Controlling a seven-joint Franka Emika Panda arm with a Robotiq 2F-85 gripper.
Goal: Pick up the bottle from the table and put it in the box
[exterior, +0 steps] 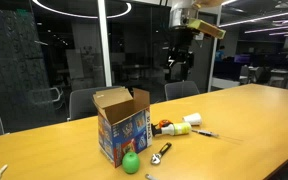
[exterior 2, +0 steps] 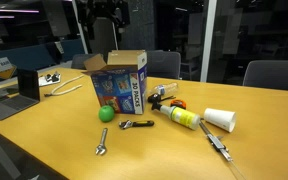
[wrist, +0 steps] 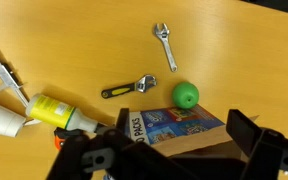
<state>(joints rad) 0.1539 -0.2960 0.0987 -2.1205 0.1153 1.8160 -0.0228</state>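
Nothing is yet done: the bottle (exterior 2: 183, 118) is left lying on the table (exterior 2: 54, 135), well in from its edges, beside the box (exterior 2: 119, 85), while the gripper (exterior: 176, 73) is held high above, jaws apart and empty.

I count on the desk (exterior 2: 269, 125): box (exterior 2: 124, 85) = 1 | bottles (exterior 2: 181, 117) = 2 | green ball (exterior 2: 106, 113) = 1 | wrenches = 2, one silver wrench (wrist: 162, 43) and one black-handled wrench (wrist: 129, 89) | short white cylinder (exterior 2: 220, 120) = 1 | small orange object (exterior 2: 171, 104) = 1, I cannot tell its kind | thin pen-like tool (exterior 2: 217, 144) = 1
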